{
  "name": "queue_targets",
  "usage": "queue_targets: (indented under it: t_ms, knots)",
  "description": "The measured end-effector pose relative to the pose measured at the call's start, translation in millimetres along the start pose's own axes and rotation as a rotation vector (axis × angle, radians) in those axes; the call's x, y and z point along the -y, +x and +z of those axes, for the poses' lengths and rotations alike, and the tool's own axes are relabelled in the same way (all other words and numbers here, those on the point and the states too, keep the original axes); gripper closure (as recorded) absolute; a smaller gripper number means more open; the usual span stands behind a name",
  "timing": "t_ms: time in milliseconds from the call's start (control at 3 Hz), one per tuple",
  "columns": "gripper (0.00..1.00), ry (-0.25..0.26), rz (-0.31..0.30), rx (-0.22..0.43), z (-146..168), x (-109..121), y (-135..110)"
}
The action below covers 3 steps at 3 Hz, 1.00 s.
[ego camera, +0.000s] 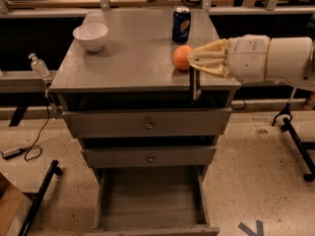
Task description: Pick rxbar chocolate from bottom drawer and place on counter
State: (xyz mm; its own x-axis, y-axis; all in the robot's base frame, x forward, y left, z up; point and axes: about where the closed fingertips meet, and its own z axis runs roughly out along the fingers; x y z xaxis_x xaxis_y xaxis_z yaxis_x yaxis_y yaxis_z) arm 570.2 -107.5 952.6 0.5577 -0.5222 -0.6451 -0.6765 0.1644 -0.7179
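Note:
My gripper (196, 66) reaches in from the right at the counter's front right edge, next to the orange. It is shut on the rxbar chocolate (195, 86), a thin dark bar that hangs upright below the fingers, in front of the counter's front edge. The counter (133, 53) is the grey top of the cabinet. The bottom drawer (147, 200) is pulled open below, and its plain grey floor shows nothing on it. The two upper drawers with round knobs are shut.
On the counter stand a white bowl (90, 35) at the back left, a blue soda can (181, 24) at the back right and an orange (181, 57) in front of the can. A small clear bottle (38, 66) stands to the cabinet's left. A black stand leg (295, 132) is on the floor at right.

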Motion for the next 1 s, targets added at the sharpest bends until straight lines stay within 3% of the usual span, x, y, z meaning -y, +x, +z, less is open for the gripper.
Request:
queue_targets:
  t_ms: [667, 1000]
  knots:
    - [1.0, -0.004, -0.025, 0.094, 59, 71, -17]
    - [0.97, -0.003, -0.012, 0.228, 102, 92, -9]
